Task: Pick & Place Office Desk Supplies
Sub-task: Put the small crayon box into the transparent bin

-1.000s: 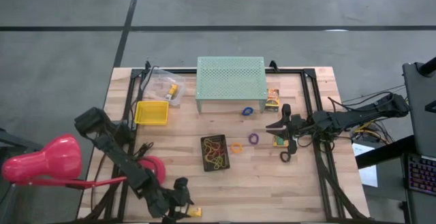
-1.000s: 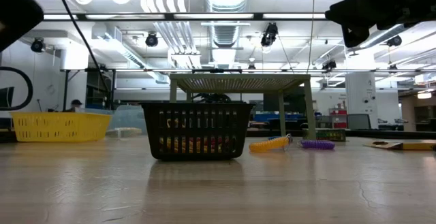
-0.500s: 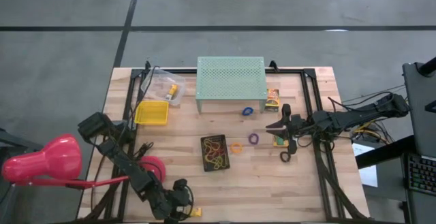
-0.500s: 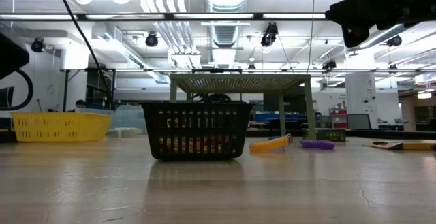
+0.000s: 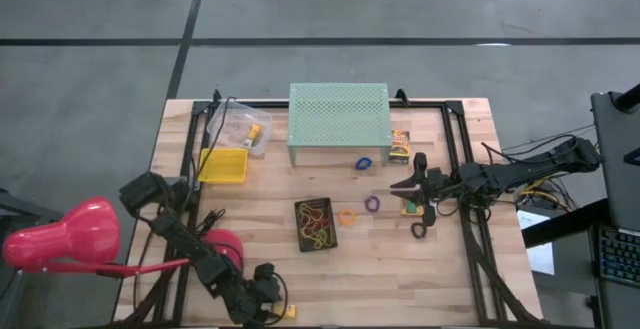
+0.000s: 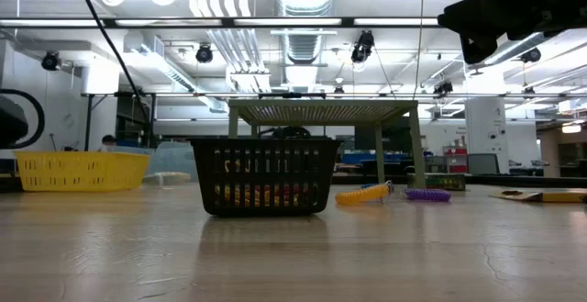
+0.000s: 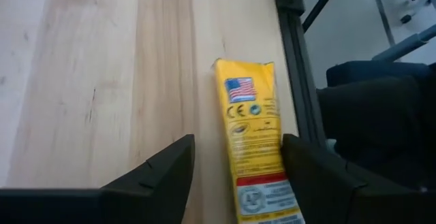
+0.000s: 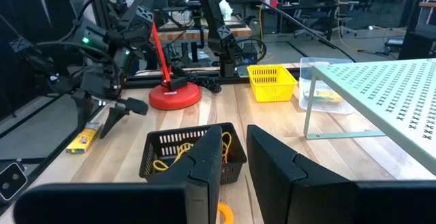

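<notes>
At the wooden table's near left corner, the left gripper (image 5: 268,307) hovers, fingers spread, over a flat yellow printed box (image 7: 253,148) lying by the edge. A black mesh basket (image 5: 315,224) mid-table holds tangled rubber bands (image 5: 317,221). Right of it, the right gripper (image 5: 412,201) hangs with fingers parted, empty.

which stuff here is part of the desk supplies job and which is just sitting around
Job: yellow box between the open left gripper fingers, purple band, orange band, blue ring, black basket.
Lying about: pink lamp, green stand.
</notes>
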